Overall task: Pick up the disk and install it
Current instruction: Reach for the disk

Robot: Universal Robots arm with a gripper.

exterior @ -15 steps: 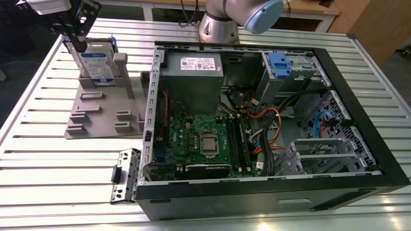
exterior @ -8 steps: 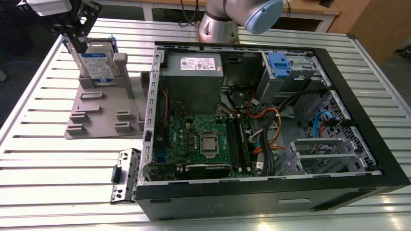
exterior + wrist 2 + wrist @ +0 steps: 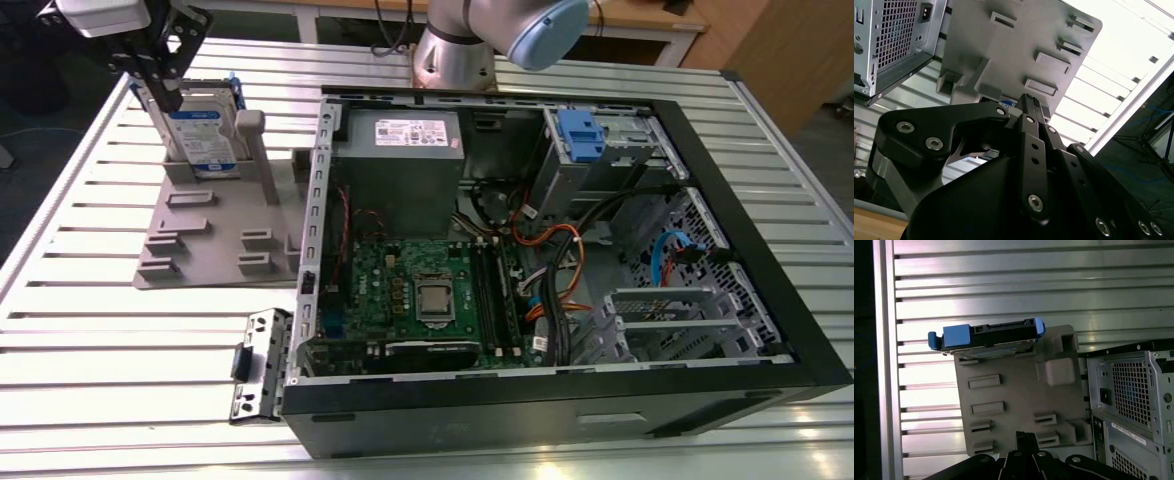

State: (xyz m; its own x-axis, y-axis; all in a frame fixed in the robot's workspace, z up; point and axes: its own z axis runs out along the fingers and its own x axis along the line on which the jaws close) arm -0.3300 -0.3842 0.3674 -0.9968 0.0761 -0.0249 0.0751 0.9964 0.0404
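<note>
The disk (image 3: 200, 125) stands upright on its edge in a slot at the far end of a grey holder (image 3: 214, 235). The holder lies on the slatted metal bench (image 3: 107, 350), on the exterior view's left. Just beside it, on the exterior view's right, is an open computer case (image 3: 767, 285) with the green board visible inside.

The gripper (image 3: 168, 100) hangs at the upper left edge of the disk in the exterior view. I cannot tell if it touches the disk there. In both wrist views the gripper (image 3: 1027, 98) (image 3: 1024, 435) looks closed, or nearly so, and it has hold of nothing. In the first wrist view the disk (image 3: 989, 335) sits in the holder (image 3: 1014, 395) with its blue frame on top, apart from the gripper.
</note>
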